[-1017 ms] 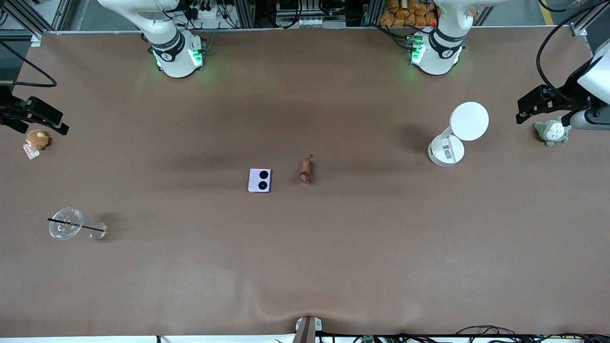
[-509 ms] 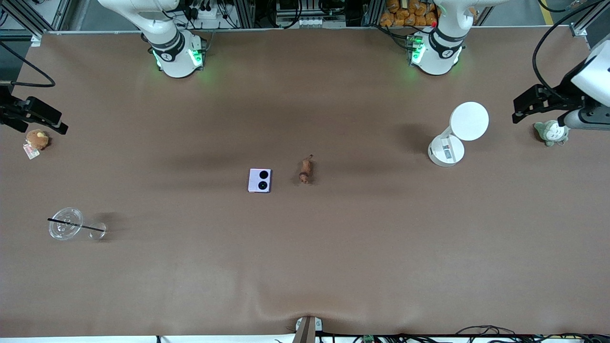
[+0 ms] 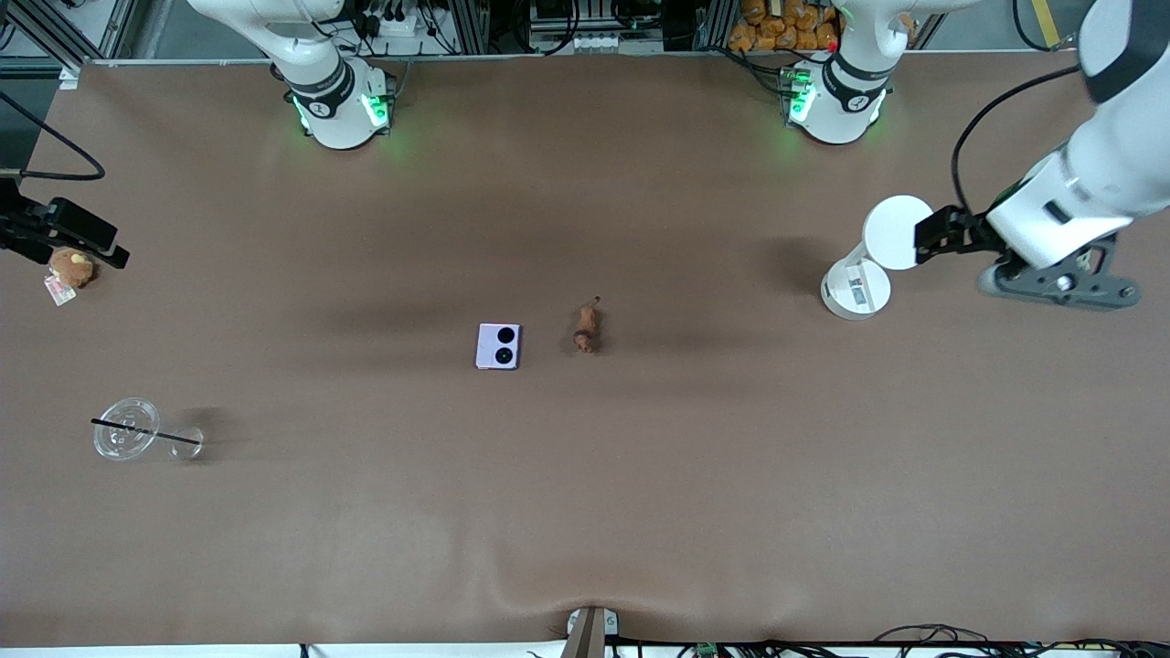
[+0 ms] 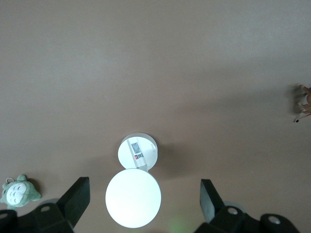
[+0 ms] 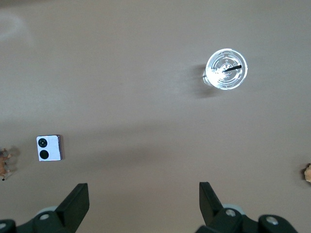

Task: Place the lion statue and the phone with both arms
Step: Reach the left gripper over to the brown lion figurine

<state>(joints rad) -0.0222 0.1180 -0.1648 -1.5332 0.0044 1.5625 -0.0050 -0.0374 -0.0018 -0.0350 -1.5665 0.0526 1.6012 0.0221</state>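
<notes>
The pale lavender phone (image 3: 498, 345) lies flat mid-table, its two black camera circles up. The small orange-brown lion statue (image 3: 586, 328) lies beside it, toward the left arm's end. Both also show in the right wrist view, the phone (image 5: 49, 148) and the lion statue (image 5: 4, 162) at the edge. The lion statue shows in the left wrist view (image 4: 305, 99) too. My left gripper (image 3: 937, 235) (image 4: 144, 183) is open and empty, in the air beside the white stand's disc. My right gripper (image 3: 91, 239) (image 5: 142, 187) is open and empty over the right arm's end of the table.
A white stand (image 3: 856, 288) with a round disc (image 4: 133, 197) stands near the left gripper. A grey-green plush (image 4: 19, 190) lies by it. A brown plush with a tag (image 3: 71, 267) lies under the right gripper. A clear cup with a black straw (image 3: 137, 434) stands nearer the camera.
The left arm has swung in from the table's end toward the white stand and now covers the grey-green plush in the front view. The right gripper has hardly moved.
</notes>
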